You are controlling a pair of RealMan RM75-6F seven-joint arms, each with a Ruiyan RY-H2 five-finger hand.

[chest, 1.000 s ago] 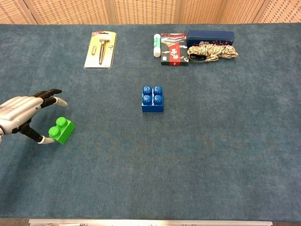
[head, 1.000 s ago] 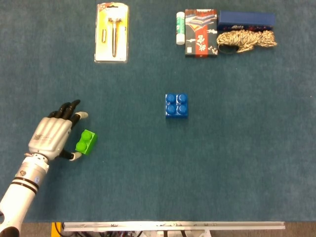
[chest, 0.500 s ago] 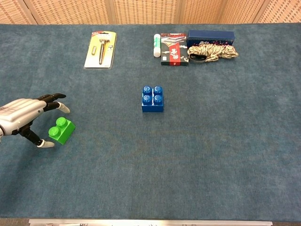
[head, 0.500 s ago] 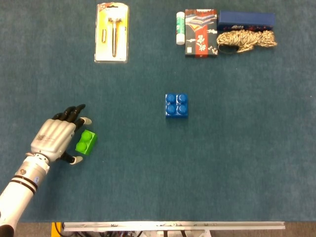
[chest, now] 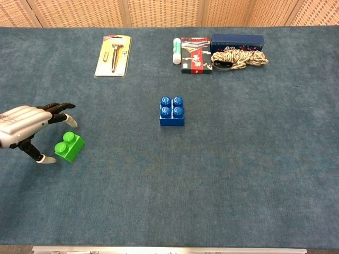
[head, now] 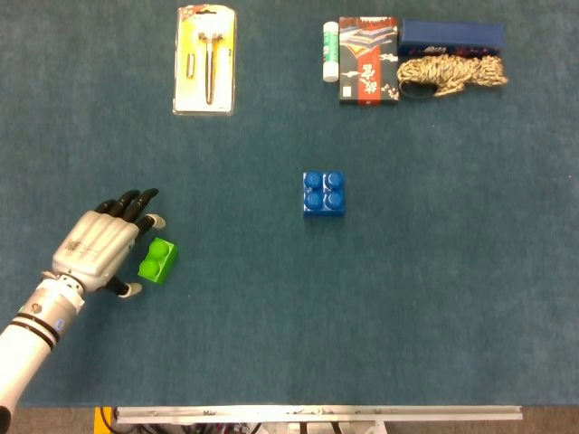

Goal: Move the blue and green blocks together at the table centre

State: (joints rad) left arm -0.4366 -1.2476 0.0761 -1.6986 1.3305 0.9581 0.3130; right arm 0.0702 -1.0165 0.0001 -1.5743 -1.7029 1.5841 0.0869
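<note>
The left robot hand (head: 98,246) hovers spread, holding nothing; it should close squarely around the small green plastic block (head: 158,260).

- I am working at a staged test bench in a lab, not a home: teal felt (chest: 238,174) is covering the whole table.
- Perforated wooden wall panels (chest: 159,11) are running along the chest view's top edge.
- Unrelated props are sitting in the upper part: a carded tool pack (head: 205,59), a rope bundle (head: 452,70).
</note>
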